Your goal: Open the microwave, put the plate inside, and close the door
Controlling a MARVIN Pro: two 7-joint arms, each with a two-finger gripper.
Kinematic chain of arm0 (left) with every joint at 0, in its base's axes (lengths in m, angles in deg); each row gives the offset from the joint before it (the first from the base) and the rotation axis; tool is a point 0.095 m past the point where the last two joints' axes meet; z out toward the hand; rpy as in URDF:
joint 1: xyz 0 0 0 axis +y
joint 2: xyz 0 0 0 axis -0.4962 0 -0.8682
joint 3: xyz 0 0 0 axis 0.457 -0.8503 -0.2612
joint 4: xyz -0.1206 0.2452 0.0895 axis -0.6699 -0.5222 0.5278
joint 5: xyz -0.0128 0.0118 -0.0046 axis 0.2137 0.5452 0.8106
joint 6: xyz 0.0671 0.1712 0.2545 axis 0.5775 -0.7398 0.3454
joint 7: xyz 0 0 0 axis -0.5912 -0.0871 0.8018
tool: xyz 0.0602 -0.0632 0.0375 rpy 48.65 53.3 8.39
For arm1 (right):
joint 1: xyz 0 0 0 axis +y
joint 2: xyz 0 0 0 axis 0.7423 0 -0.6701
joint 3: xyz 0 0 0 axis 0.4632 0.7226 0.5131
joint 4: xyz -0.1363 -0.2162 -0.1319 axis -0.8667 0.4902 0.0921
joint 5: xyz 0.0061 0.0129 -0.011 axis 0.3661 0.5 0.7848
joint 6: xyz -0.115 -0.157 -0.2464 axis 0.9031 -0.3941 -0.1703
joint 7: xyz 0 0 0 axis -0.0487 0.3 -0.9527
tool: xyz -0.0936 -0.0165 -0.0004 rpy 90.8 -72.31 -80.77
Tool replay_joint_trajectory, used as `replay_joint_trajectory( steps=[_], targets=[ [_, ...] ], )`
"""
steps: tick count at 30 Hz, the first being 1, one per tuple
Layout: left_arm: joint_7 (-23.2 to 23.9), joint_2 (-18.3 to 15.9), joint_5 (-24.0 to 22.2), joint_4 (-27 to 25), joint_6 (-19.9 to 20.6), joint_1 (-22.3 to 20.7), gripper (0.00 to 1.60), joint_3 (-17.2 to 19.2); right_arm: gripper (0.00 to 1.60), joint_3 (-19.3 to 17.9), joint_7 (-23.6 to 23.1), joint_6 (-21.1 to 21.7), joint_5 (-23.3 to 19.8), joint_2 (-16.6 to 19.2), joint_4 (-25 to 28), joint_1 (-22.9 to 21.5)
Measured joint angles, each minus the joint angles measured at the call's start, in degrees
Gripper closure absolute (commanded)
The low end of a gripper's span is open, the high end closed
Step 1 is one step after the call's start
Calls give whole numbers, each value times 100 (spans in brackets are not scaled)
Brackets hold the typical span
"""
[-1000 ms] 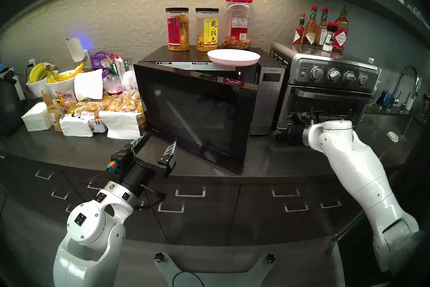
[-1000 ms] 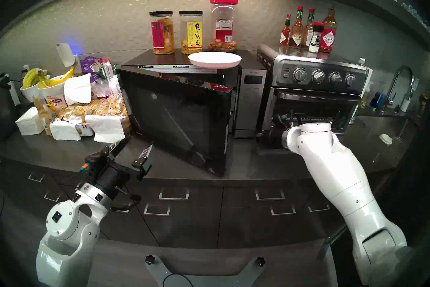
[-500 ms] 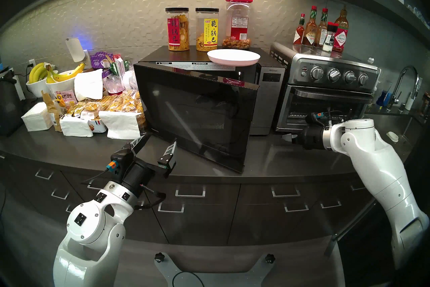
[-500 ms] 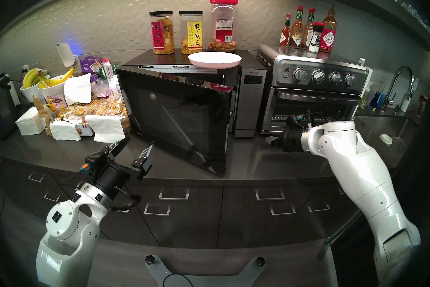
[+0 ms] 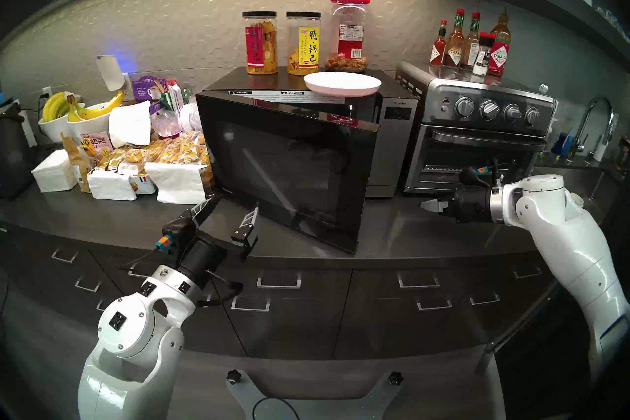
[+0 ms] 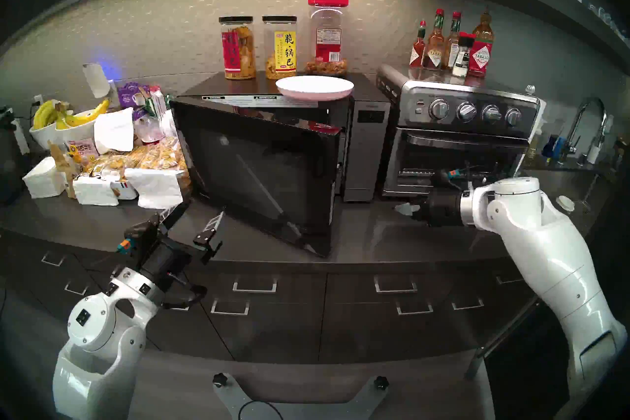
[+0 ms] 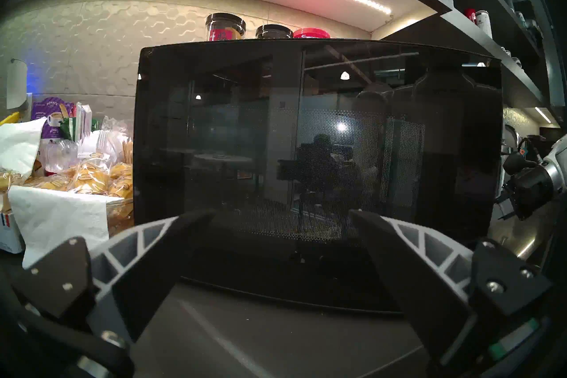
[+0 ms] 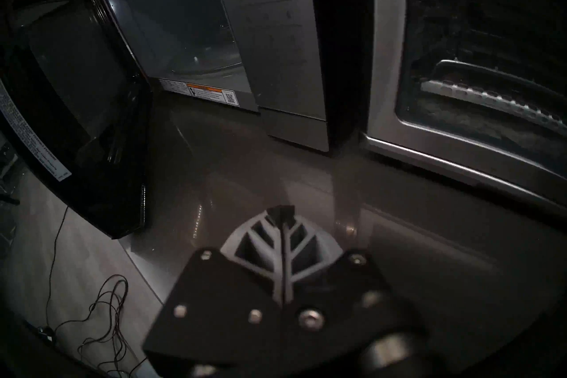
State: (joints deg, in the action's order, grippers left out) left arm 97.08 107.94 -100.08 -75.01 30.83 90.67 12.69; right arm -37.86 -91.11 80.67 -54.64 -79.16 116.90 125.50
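Left gripper (image 5: 227, 208) spread wide, empty, held before the door (image 5: 289, 170). Door swung partly open; opening step judged nearly done. Plate (image 5: 342, 84) seen atop the microwave (image 5: 397, 136). Right gripper (image 5: 430, 205) pressed closed, empty; plate pickup is called for next.
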Motion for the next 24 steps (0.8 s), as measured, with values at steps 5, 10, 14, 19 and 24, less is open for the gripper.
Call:
replay_joint_trajectory(
  steps=[5,10,14,19,24],
  targets=[
    [0,0,0,0,0,0,0,0,160,-38,-172,-60,-5,84,82,62],
    [0,0,2,-1,0,0,0,0,160,-99,-257,-81,-24,130,212,126],
    [0,0,2,-1,0,0,0,0,160,-125,-262,-81,-37,132,297,154],
    [0,0,2,-1,0,0,0,0,160,-153,-235,-70,-56,122,428,180],
    [0,0,2,-1,0,0,0,0,160,-143,-111,-31,-59,63,563,183]
  ],
)
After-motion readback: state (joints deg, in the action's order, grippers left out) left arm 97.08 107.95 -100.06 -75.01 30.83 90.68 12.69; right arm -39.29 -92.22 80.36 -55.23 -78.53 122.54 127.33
